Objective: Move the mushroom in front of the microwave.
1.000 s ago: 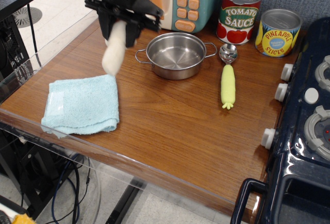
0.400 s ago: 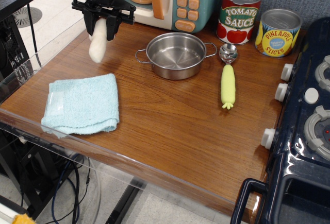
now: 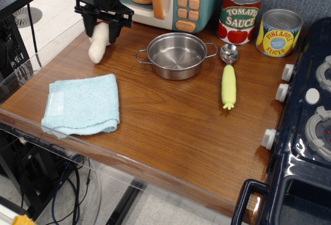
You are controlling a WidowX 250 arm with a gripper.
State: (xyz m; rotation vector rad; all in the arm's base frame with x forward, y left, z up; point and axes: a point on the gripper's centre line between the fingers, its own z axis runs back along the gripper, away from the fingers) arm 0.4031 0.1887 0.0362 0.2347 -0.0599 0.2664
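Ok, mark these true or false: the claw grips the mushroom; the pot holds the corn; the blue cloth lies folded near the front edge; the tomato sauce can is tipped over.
1. The claw grips the mushroom: true.
2. The pot holds the corn: false, the pot is empty and the corn lies on the table beside it.
3. The blue cloth lies folded near the front edge: true.
4. The tomato sauce can is tipped over: false, it stands upright.
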